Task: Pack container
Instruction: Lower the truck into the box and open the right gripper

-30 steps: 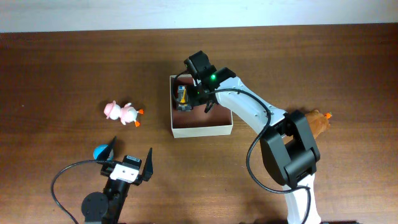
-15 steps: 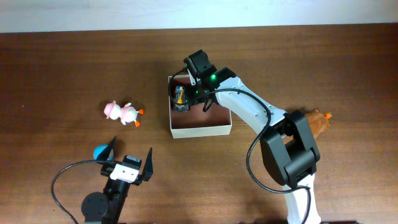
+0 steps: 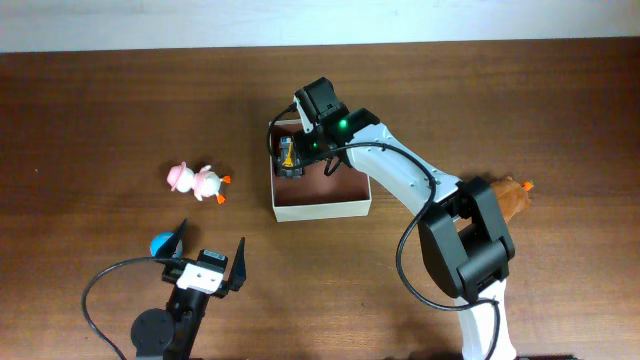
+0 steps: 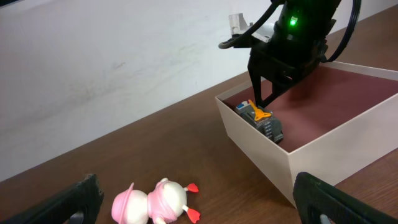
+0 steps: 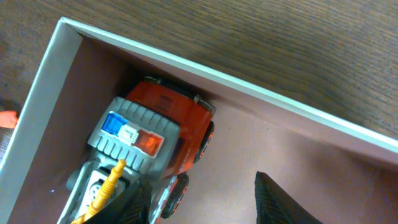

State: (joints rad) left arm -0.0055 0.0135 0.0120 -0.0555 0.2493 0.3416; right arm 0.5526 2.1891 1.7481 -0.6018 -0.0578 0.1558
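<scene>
Container (image 3: 325, 212) sits mid-desk, a bit toward the far edge. It is open-topped, with white walls and a pinkish-brown floor. A toy truck (image 3: 289, 157) lies inside, in the far-left corner, nose against the wall. The truck is orange and grey with a yellow-orange crane arm and a blue, white and orange light bar on the roof. Its markings are too blurred to read.

Right gripper (image 5: 205, 199) hangs inside the container over the truck's rear, fingers spread and pinching nothing. One finger is just beside the truck, the other over bare floor. A green light (image 3: 343, 125) is lit on the right arm.

Left gripper (image 3: 212, 238) is near the desk's near edge on the left side, fingers wide apart and holding nothing. A blue toy (image 3: 161, 243) lies just beside its left finger.

A pink and white plush toy with orange feet lies on the desk's left half, well apart from the container. A brown plush toy (image 3: 505, 198) lies toward the right edge, partly behind the right arm.
</scene>
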